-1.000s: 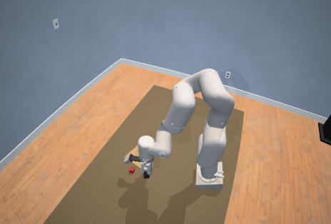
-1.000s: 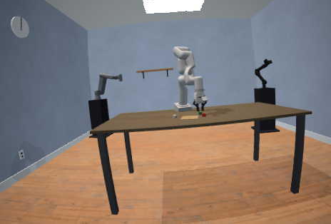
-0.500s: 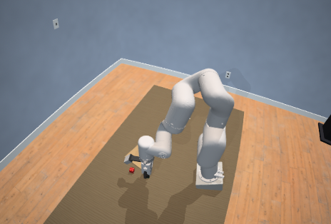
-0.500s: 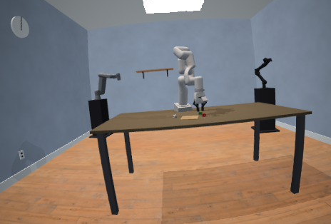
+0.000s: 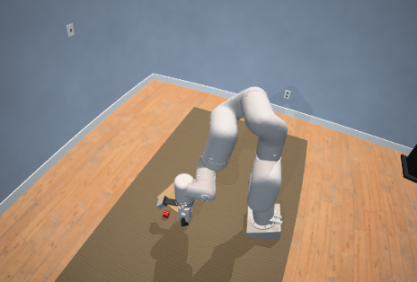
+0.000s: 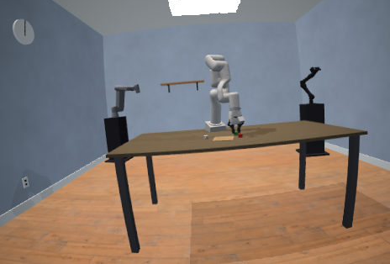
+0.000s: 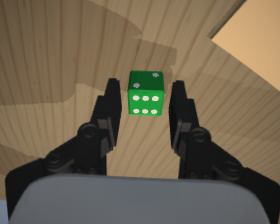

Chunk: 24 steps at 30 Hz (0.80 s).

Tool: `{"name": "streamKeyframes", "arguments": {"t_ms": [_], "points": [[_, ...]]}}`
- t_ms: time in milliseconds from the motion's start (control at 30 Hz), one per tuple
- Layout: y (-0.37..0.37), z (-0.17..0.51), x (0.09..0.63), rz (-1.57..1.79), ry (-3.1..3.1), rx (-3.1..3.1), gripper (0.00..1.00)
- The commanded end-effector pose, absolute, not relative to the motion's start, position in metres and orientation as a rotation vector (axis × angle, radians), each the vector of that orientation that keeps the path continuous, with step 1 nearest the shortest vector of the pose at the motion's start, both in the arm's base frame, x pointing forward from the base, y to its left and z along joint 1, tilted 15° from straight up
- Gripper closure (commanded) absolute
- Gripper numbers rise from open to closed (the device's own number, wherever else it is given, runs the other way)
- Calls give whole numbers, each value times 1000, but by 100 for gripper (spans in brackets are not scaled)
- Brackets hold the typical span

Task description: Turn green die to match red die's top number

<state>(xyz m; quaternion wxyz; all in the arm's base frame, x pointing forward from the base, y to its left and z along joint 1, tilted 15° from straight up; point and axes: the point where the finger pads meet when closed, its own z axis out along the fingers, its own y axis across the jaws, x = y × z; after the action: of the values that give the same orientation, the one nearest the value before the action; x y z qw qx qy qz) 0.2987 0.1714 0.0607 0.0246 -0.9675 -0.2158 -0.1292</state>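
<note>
The green die (image 7: 146, 93) lies on the wooden table top, off the tan mat (image 7: 256, 47), which shows at the upper right of the wrist view. The face with six pips is turned toward the wrist camera, and the face beside it shows two. My gripper (image 7: 145, 94) is open, with one finger on each side of the die and a small gap at each side. In the exterior view the green die (image 6: 236, 133) sits under the gripper (image 6: 235, 128), with the red die (image 6: 240, 135) just to its right. The red die (image 5: 166, 214) also shows beside the gripper (image 5: 183, 221) in the top view; its top number is too small to read.
A white die (image 6: 206, 137) lies on the table left of the mat (image 6: 223, 138). The arm's base (image 5: 264, 227) stands on the table behind the dice. Part of the mat (image 5: 168, 191) shows beside the wrist in the top view.
</note>
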Motion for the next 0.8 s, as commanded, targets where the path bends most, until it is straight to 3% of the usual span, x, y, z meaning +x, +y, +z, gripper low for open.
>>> {"name": "streamKeyframes", "arguments": {"t_ms": [0,767], "points": [[173,55,301,-404,-667,-2993,58],[173,50,302,-404,-667,-2993,58]]}}
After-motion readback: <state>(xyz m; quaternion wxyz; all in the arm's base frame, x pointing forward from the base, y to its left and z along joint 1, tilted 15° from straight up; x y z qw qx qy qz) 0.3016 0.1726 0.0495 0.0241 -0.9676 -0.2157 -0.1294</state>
